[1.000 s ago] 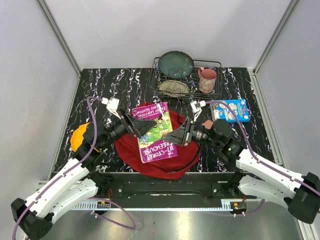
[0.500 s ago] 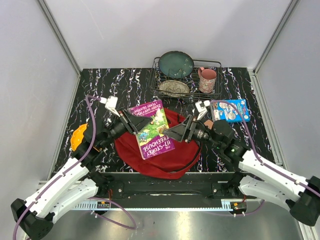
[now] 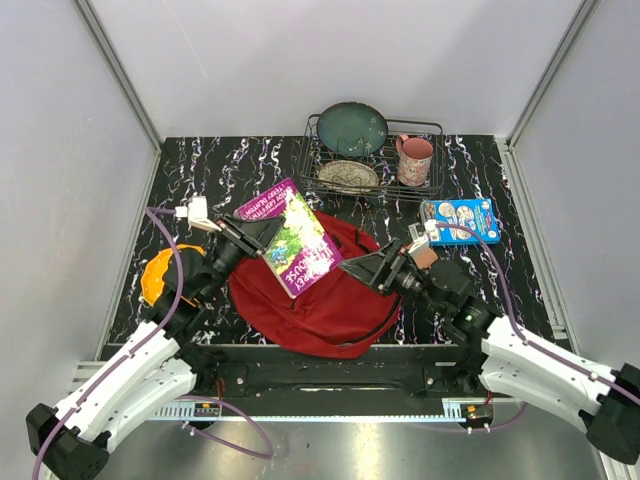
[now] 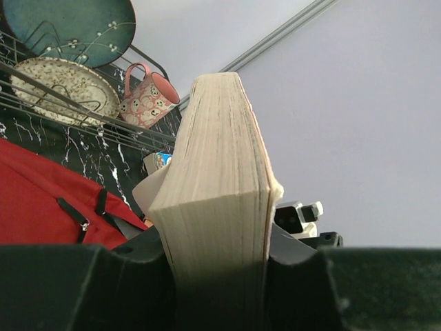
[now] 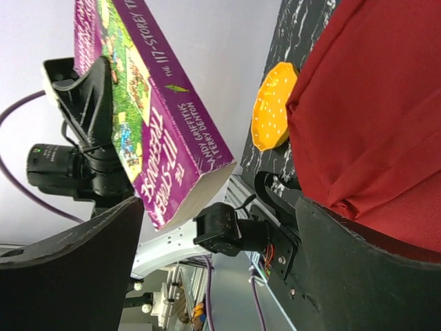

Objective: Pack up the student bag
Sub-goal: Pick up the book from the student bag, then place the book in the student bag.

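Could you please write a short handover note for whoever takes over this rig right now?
Left gripper: shut on the purple book, held tilted in the air over the red bag.
Right gripper: open, empty, above the bag's right side.
Bag lies on the table between the arms; blue box to its right, orange item to its left.
Done: book lifted. Left: put it into the bag; nothing seen packed yet.
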Controlling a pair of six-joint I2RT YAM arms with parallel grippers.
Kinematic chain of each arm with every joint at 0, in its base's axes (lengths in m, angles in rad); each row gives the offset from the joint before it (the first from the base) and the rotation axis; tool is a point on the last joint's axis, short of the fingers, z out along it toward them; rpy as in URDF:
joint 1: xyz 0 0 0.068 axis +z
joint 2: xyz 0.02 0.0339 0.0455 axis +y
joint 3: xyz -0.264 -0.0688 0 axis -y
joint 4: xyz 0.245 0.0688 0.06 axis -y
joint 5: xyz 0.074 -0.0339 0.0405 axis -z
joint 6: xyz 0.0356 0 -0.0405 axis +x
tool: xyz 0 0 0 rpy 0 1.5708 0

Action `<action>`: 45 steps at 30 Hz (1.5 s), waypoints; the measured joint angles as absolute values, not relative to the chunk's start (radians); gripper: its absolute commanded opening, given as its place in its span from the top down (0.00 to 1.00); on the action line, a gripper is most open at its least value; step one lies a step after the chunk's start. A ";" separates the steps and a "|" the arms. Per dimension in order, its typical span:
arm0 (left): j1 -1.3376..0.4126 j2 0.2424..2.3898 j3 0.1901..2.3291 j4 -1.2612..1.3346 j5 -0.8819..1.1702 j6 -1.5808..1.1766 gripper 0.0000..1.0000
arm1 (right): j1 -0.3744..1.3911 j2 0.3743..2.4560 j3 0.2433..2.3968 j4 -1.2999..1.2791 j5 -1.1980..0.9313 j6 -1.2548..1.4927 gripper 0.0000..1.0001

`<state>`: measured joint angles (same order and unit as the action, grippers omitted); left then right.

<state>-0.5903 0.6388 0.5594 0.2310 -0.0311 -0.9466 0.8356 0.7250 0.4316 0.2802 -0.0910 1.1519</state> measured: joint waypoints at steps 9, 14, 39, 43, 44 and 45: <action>-0.591 0.683 0.527 0.301 -0.030 -0.995 1.00 | 0.839 0.908 0.437 0.473 -0.124 1.187 0.03; -0.591 0.723 0.513 0.368 -0.021 -1.021 1.00 | 0.841 0.987 0.447 0.570 -0.147 1.219 0.04; -0.597 0.778 0.578 0.175 0.068 -0.860 0.01 | 0.888 0.705 0.543 0.083 0.215 1.177 1.00; -0.669 0.784 0.605 0.026 0.047 -0.721 0.01 | 0.884 0.484 0.614 -0.311 0.515 1.144 1.00; -0.712 0.808 0.616 -0.009 0.035 -0.691 0.01 | 0.883 0.438 0.623 -0.387 0.569 1.141 1.00; -0.758 0.842 0.631 -0.038 0.019 -0.667 0.01 | 0.883 0.402 0.632 -0.452 0.616 1.140 1.00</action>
<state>-0.7582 0.8421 0.6308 -0.0376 0.0193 -0.6674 0.8833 0.4019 0.6315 -0.4519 0.6159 1.1404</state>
